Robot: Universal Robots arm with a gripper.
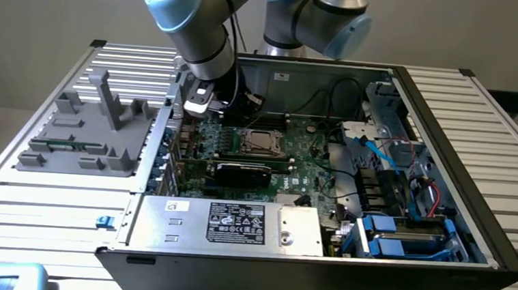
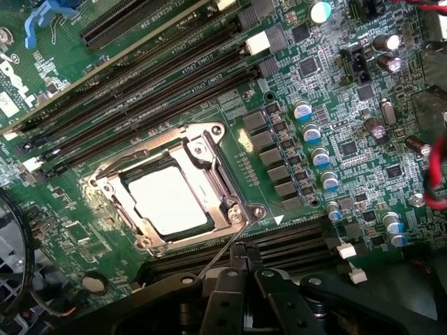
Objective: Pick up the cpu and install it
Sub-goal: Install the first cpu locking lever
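cpu (image 2: 167, 202) sat in the socket, silver lid up, with the metal load frame (image 2: 206, 157) lying down around its edges, so I'd judge placement done and the work at the securing end of the install. gripper (image 2: 243, 262) had its fingers pressed together with nothing visible between them, tips low and just beside the socket corner where the thin lever wire (image 2: 227, 244) ran out from the frame. The wire passed right by the tips, couldn't tell if touching. Lever looked swung clear of the frame rather than hooked down, but that's a read, not certain. Any move from this pose would call for small, slow travel: the tips were crowded by the lever, the white latch tabs (image 2: 342, 248) and the capacitor row (image 2: 318, 157), and a side knock on the frame could load the chip. Wrist view gave the detail: chip square inside the frame, empty memory slots (image 2: 140, 84) beside it, a red wire (image 2: 436, 167) off at the board's edge. Exterior view gave the context instead: arm (image 1: 198, 38) reaching down into the open pc case (image 1: 323, 272), cpu (image 1: 261, 140) a small bright square mid-board, black card (image 1: 243, 173) near it, power supply (image 1: 226, 221) at the near side, and a grey fixture (image 1: 87, 133) on the table to the exterior view's left, apart from the case
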